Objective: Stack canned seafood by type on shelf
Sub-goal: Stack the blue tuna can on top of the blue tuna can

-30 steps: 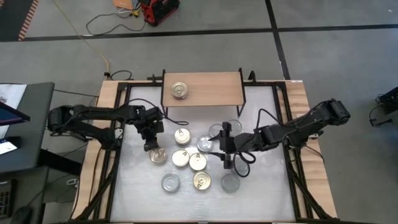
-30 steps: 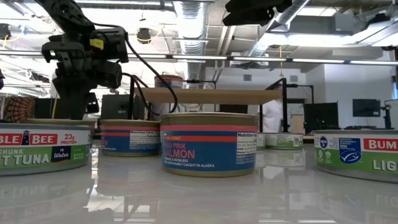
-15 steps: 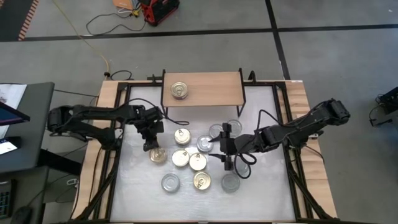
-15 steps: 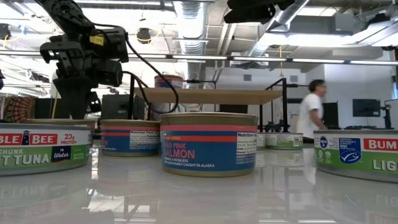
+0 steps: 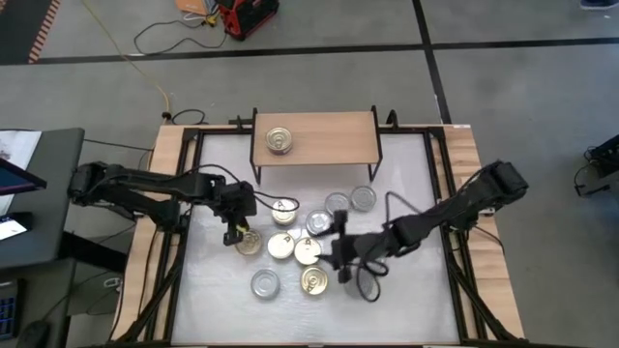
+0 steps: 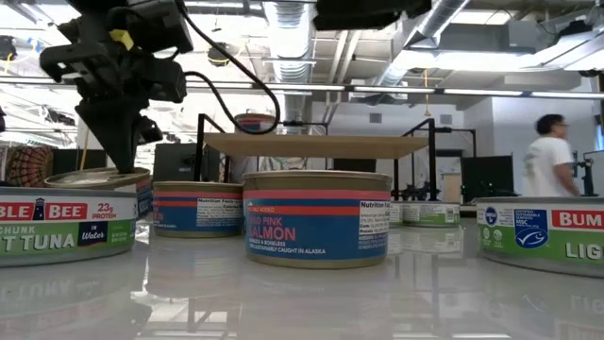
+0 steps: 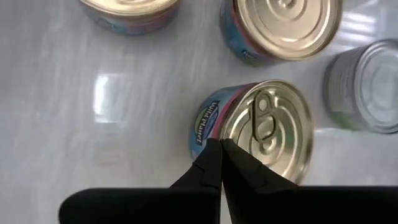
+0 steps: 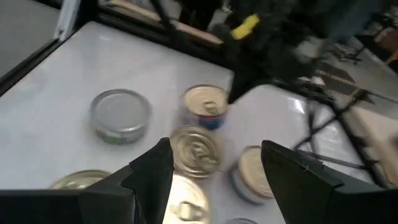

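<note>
Hovering over the white table (image 5: 213, 290), pressed fully shut: left pincer (image 7: 219, 163), its tips pinching the rim of a gold-lidded tin (image 7: 264, 127) with a blue and pink label and a pull tab, tilted off level in the low view (image 6: 99, 179). Lying beside that tin in the left wrist view: another gold-lidded tin (image 7: 287, 25) and a silver-lidded one (image 7: 367, 93).

Reaching in over the near middle of the table from the right side: right pincer (image 5: 340, 253), fingers (image 8: 152, 171) standing well apart with nothing between them, looking down on several gold-lidded tins (image 8: 198, 149) and a silver-lidded tin (image 8: 120, 115).

Clustering on the table in front of the shelf (image 5: 329, 135) in the high view: about ten flat round tins (image 5: 308, 251), gold and silver lids mixed, some touching.

Sitting alone on the light-wood shelf, toward its left end: one gold-lidded tin (image 5: 279, 140).

Showing at table height in the low view: a pink salmon tin (image 6: 317, 229) at centre, a chunk tuna tin (image 6: 64, 227) at the left edge, another labelled tin (image 6: 543, 234) at the right edge.

Passing through the room behind the table: a person in a white top (image 6: 543, 161).
</note>
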`<action>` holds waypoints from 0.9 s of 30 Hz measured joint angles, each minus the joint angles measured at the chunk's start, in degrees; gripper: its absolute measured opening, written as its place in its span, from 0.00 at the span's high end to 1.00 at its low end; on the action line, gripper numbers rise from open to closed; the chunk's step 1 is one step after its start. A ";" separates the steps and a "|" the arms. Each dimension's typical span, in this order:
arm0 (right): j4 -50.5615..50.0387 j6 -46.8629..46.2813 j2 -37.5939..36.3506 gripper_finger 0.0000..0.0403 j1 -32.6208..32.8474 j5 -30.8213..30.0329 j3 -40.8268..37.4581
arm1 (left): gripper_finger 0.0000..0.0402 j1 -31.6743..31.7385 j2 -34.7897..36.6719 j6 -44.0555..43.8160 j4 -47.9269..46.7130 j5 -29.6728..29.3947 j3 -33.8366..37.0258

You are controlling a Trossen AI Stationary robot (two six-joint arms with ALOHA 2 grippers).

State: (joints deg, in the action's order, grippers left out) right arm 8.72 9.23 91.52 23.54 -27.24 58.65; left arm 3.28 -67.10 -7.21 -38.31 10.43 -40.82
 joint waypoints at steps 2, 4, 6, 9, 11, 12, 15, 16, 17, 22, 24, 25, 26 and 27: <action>-0.44 -0.10 3.13 0.32 0.10 -0.08 2.70 | 1.00 -1.89 0.46 -0.54 0.40 -1.95 0.00; -3.42 -0.17 5.74 0.32 0.10 -2.01 5.76 | 1.00 -4.00 1.11 -1.90 0.41 -3.19 -0.01; -7.41 -0.64 7.76 0.32 0.28 -4.21 8.88 | 1.00 -6.30 1.94 -3.42 0.33 -4.87 -0.02; -12.39 -1.79 10.03 0.32 0.36 -6.08 13.04 | 1.00 -9.79 3.67 -5.79 0.20 -8.24 -0.02; -14.81 -2.26 10.90 0.32 0.47 -6.67 15.03 | 1.00 -12.21 4.58 -7.38 0.05 -11.07 -0.02; -15.20 -2.58 11.07 0.32 0.47 -7.06 15.69 | 1.00 -13.36 4.92 -8.16 0.03 -12.43 -0.02; -15.94 -3.18 11.49 0.32 0.47 -8.02 16.67 | 1.00 -16.99 5.30 -10.35 -0.02 -16.30 -0.03; -16.01 -3.18 11.55 0.32 0.47 -8.41 16.82 | 1.00 -18.16 5.27 -10.85 -0.04 -17.30 -0.04; -16.07 -3.17 11.59 0.32 0.47 -8.84 16.87 | 1.00 -19.33 5.22 -11.47 -0.09 -18.26 -0.04; -16.17 -3.18 11.59 0.32 0.42 -8.96 17.06 | 1.00 -23.96 4.71 -14.89 -0.17 -22.52 -0.04; -16.17 -3.21 11.59 0.32 0.42 -8.94 17.06 | 1.00 -25.71 4.75 -15.85 -0.19 -25.37 -0.04; -16.15 -3.21 11.59 0.32 0.42 -8.96 17.06 | 1.00 -26.54 4.76 -16.03 -0.19 -26.65 -0.04; -16.14 -3.21 11.59 0.32 0.42 -8.96 17.06 | 1.00 -27.33 4.74 -16.08 -0.22 -27.65 -0.04; -16.14 -3.21 11.59 0.32 0.42 -8.95 17.06 | 1.00 -28.04 4.74 -16.17 -0.27 -28.82 -0.04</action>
State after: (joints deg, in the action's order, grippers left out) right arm -7.42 6.02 103.11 23.97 -36.19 75.70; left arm -24.76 -62.37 -23.38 -38.58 -18.39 -40.86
